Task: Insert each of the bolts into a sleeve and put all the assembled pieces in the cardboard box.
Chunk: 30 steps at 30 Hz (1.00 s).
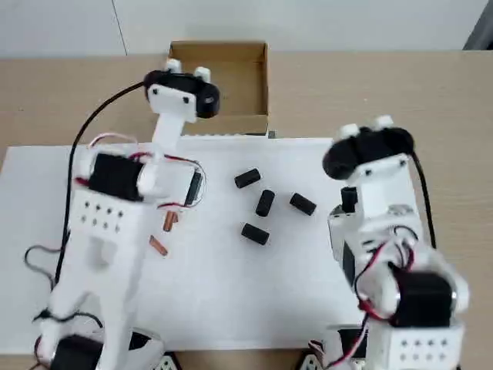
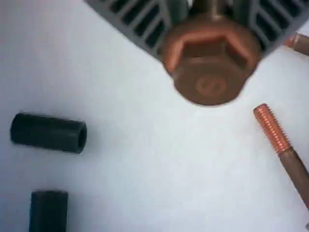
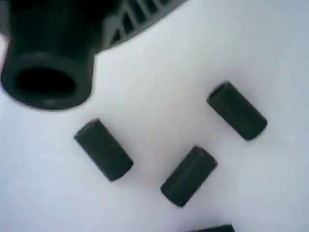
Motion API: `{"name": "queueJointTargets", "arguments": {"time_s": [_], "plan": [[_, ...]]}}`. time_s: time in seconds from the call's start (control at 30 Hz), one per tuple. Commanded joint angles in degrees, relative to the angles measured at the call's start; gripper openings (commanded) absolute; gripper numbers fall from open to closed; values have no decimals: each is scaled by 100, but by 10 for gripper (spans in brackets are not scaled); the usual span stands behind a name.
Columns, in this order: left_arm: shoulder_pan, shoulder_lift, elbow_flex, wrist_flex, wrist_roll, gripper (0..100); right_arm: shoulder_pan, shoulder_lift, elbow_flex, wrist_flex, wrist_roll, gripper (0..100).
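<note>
High view gives me a tan wooden table [image 1: 454, 92] against a pale wall [image 1: 323, 19], with a white sheet [image 1: 231, 293] spread over most of it. The open cardboard box [image 1: 239, 85] sits on bare wood just beyond the sheet's far edge. My left hand [image 2: 210, 14] is clamped on a copper bolt [image 2: 210, 63], its head toward the wrist camera; the stamped mark on that head is too blurred to read. My right hand [image 3: 63, 19] grips a black sleeve [image 3: 48, 67], bore facing the lens. Four loose sleeves [image 1: 265, 203] lie mid-sheet. Two loose bolts [image 1: 169, 220] lie on the sheet beside the left arm [image 1: 108, 223].
</note>
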<state>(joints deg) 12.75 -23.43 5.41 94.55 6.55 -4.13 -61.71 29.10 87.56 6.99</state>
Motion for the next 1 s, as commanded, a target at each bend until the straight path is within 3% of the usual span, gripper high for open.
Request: {"name": "queueJointTargets", "arguments": {"time_s": [0.0, 0.33, 0.97], "plan": [[44, -923, 664, -580, 466, 6, 22, -418, 352, -312, -360, 3], [9, -3560, 3389, -2400, 967, 6, -101, -1490, 1969, -1569, -571, 3], [62, -6356, 5692, -4633, 2760, 6, -2677, -3626, 4914, -3855, -853, 3]]}}
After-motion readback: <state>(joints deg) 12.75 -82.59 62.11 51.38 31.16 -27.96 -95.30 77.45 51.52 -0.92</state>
